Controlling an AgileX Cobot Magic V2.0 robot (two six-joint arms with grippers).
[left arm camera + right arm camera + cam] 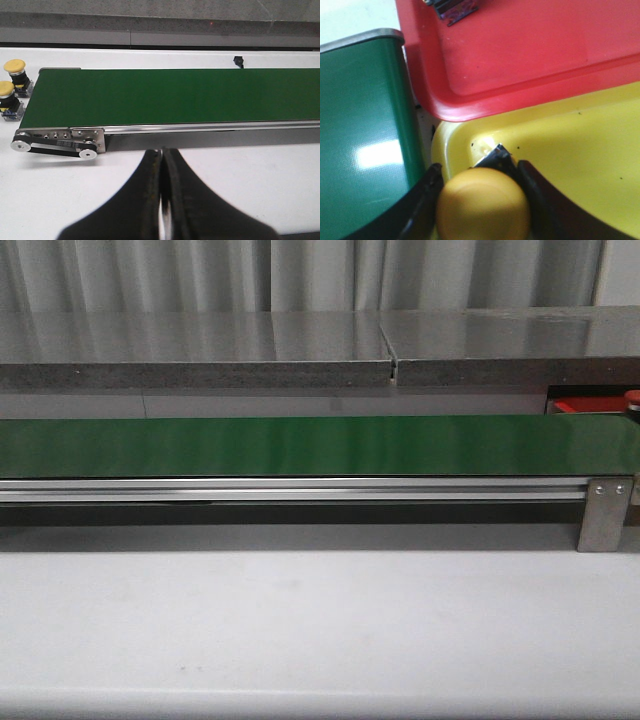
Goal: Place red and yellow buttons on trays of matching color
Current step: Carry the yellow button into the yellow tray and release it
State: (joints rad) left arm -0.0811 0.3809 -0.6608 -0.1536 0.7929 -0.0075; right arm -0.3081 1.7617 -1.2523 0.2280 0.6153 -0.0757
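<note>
Over the yellow tray's corner, the right gripper [482, 200] clamps a yellow button [482, 205].

The yellow tray [580, 145] touches the red tray [520, 50] at its 12 o'clock, with the green belt [365, 140] at 9 o'clock. The left gripper [162, 200] hangs pressed together and empty near the belt's end, where two more yellow buttons [12, 80] stand at 10 o'clock on the white table [250, 170].

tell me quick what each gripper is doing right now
Left gripper: closed, holding nothing, beside the green belt.
Right gripper: closed on a yellow button, over the yellow tray.
</note>
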